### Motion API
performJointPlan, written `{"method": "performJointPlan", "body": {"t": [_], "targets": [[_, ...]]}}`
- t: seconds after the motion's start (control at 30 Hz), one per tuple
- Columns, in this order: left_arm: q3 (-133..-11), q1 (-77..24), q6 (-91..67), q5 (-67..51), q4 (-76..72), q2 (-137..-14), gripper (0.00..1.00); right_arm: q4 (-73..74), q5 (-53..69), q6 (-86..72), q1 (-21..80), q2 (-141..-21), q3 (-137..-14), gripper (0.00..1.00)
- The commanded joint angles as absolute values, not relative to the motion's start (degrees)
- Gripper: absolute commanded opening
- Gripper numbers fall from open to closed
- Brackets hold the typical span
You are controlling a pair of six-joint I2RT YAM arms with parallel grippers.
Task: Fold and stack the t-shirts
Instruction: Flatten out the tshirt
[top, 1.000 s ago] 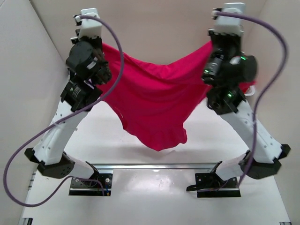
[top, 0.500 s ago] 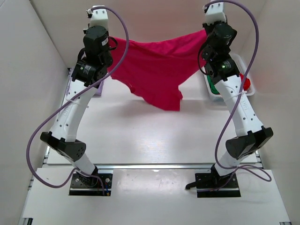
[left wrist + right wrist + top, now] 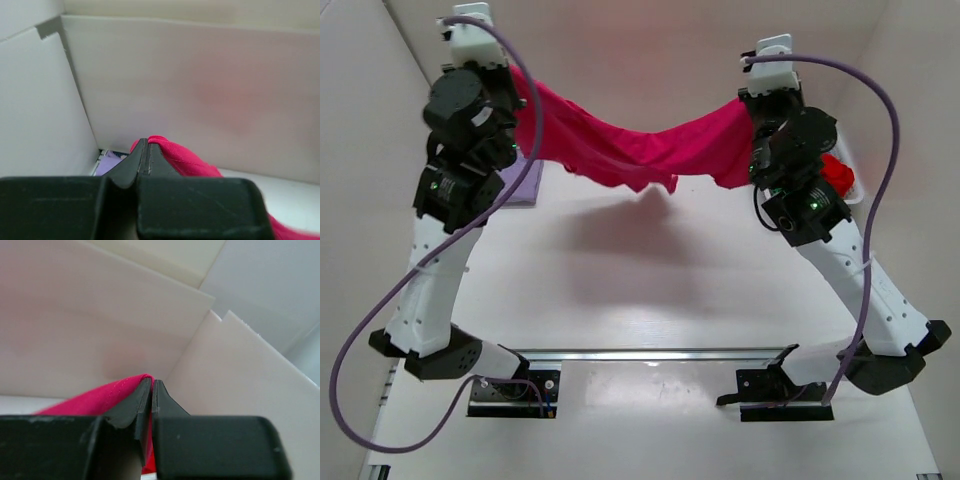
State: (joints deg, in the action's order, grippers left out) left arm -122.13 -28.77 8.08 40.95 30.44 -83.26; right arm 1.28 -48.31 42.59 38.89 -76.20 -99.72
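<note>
Left gripper [image 3: 146, 142]: the two dark fingers are pressed together on a fold of magenta cloth, which comes out right at the tips and runs off to the right side of the left wrist view.
Right gripper [image 3: 151, 381]: the fingers are pinched together on another edge of the same cloth, which leaves the tips and falls away to the left side of the right wrist view.
Magenta t-shirt [image 3: 650, 150]: it is clamped at one end in each gripper and hangs spread between the two, clear of the table. It sags in the middle, and a bunched lower edge dangles beneath the span, closer to the left gripper than the right.
Lavender t-shirt [image 3: 523, 185]: it lies flat on the table below the left gripper, partly hidden by the left arm. In the left wrist view a pale strip of it shows just under the fingertips.
Red cloth [image 3: 835, 172]: it sits low on the outer side of the right gripper, mostly hidden behind the right arm, so its shape cannot be told.
Table [image 3: 640, 290]: the white surface lies well below both grippers, and the hanging shirt casts a soft shadow on it.
Back wall [image 3: 200, 90]: a pale panel stands beyond both sets of fingertips, faintly tinted pink.
</note>
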Motion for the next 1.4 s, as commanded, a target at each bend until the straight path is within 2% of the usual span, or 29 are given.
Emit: {"method": "performJointPlan", "body": {"t": [0.0, 0.23, 0.37, 0.43, 0.5, 0.53, 0.57, 0.6, 0.63, 0.67, 0.7, 0.73, 0.77, 0.83, 0.87, 1.0, 1.1, 1.3, 1.37], "targets": [[-124.2, -26.9, 7.6, 39.6, 30.8, -82.0, 0.01, -1.1, -50.5, 44.4, 39.6, -77.8, -105.0, 0.01], [-128.8, -19.9, -2.6, 30.2, 35.5, -93.2, 0.02, 13.2, -33.6, 25.0, 27.7, -90.1, -114.3, 0.0], [-136.7, -17.4, -4.3, 29.2, 39.0, -107.6, 0.01, 16.2, -25.9, 16.3, 20.6, -98.7, -114.4, 0.0], [-145.9, -17.3, -3.6, 31.3, 40.0, -117.7, 0.0, 17.0, -23.9, 13.9, 18.6, -102.6, -114.4, 0.0], [-148.1, -16.2, -4.9, 30.5, 39.0, -122.7, 0.03, 18.8, -20.9, 10.2, 17.0, -107.6, -116.0, 0.0], [-149.0, -16.0, -6.4, 28.9, 39.8, -124.1, 0.21, 19.8, -19.7, 9.2, 16.4, -109.0, -116.5, 0.0], [-150.4, -15.9, -7.1, 28.4, 40.5, -127.6, 0.52, 21.3, -18.7, 8.5, 15.7, -111.5, -117.2, 0.0], [-151.3, -15.0, -7.6, 27.3, 41.4, -130.0, 0.65, 23.1, -19.1, 8.1, 15.5, -113.5, -118.3, 0.02], [-152.6, -15.5, -8.3, 26.8, 42.4, -131.6, 0.86, 23.5, -19.2, 8.3, 15.6, -114.7, -118.5, 0.05], [-153.0, -15.6, -8.6, 27.1, 43.0, -132.8, 0.96, 24.0, -20.1, 8.3, 15.4, -115.7, -118.3, 0.2], [-153.6, -15.8, -8.4, 27.2, 44.0, -133.8, 0.97, 24.5, -19.8, 8.1, 15.6, -116.6, -118.4, 0.29], [-153.9, -16.1, -8.3, 27.9, 44.4, -134.6, 0.98, 24.6, -19.2, 7.7, 14.9, -116.9, -118.1, 0.48], [-153.9, -16.3, -8.3, 29.1, 44.6, -135.0, 0.98, 25.2, -18.3, 7.0, 14.0, -117.3, -118.6, 0.75], [-153.6, -16.0, -8.8, 28.6, 46.6, -134.0, 0.99, 26.9, -16.6, 5.6, 12.7, -117.5, -120.2, 0.96], [-152.9, -15.8, -9.7, 27.5, 47.5, -133.3, 0.95, 27.0, -17.0, 5.7, 12.5, -117.2, -120.3, 0.99], [-144.6, -17.3, -14.3, 14.5, 55.5, -123.9, 0.8, 27.5, -16.2, 6.2, 9.9, -112.1, -118.0, 1.0], [-134.8, -23.9, -16.5, 11.4, 61.9, -117.5, 0.71, 28.3, -15.1, 4.7, 7.4, -107.3, -114.3, 0.94], [-97.6, -37.8, -27.7, 8.1, 52.0, -101.4, 0.6, 28.1, -15.2, 5.0, 7.1, -102.7, -107.0, 0.94], [-90.5, -39.1, -32.7, 5.4, 49.5, -97.9, 0.58, 27.3, -15.9, 5.4, 7.7, -101.0, -104.5, 0.94]]}}
